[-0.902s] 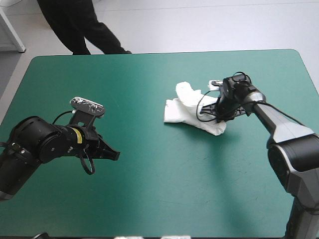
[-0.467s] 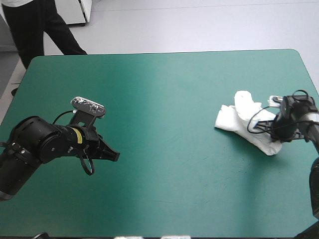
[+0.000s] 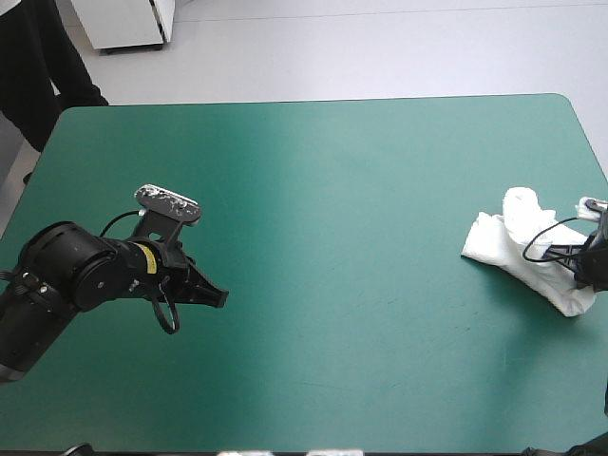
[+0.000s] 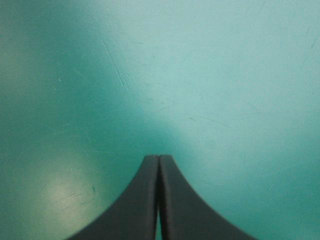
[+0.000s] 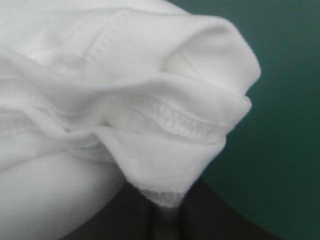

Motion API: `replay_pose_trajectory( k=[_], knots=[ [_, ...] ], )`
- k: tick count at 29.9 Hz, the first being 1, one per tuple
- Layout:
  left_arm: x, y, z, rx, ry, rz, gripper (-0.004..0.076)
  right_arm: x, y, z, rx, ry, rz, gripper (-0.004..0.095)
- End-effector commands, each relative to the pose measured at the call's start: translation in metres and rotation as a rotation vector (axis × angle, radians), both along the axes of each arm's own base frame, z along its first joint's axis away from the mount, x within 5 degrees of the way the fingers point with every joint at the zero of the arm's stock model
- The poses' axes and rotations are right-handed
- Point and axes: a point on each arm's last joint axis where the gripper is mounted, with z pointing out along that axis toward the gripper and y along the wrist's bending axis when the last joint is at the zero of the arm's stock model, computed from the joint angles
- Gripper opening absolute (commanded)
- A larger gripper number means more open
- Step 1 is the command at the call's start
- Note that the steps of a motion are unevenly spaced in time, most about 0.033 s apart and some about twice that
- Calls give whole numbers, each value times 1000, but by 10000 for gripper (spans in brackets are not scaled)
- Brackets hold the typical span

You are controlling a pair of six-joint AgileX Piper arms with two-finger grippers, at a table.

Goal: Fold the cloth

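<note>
One teal-green table [image 3: 313,152]. One T-shirt [image 3: 518,249], bundled at its right edge. Two grippers: my right gripper [image 5: 165,212], jaws nearly closed, pinching the T-shirt's hem; my left gripper [image 4: 159,160], jaws pressed together, empty, near left edge.

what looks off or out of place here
The T-shirt is a crumpled bundle at the right edge of the table, nowhere near the middle, pinched in the right tool. Odd spot for folding: little room to spread it. The left tool is shut on nothing.
</note>
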Motion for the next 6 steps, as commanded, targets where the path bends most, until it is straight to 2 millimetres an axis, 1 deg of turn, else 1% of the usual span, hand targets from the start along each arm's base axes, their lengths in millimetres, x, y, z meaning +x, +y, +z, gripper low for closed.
replay_pose_trajectory(
  k=[1,3,6],
  knots=[
    [-4,1,11,-38,-50,-4,-10,0,0,21,-21,-85,27,52],
    [-4,1,11,-42,-41,-6,-10,-1,1,20,-7,-75,22,171],
    [-6,-1,11,-64,-21,-7,-10,-3,1,20,3,-52,19,431]
  ],
)
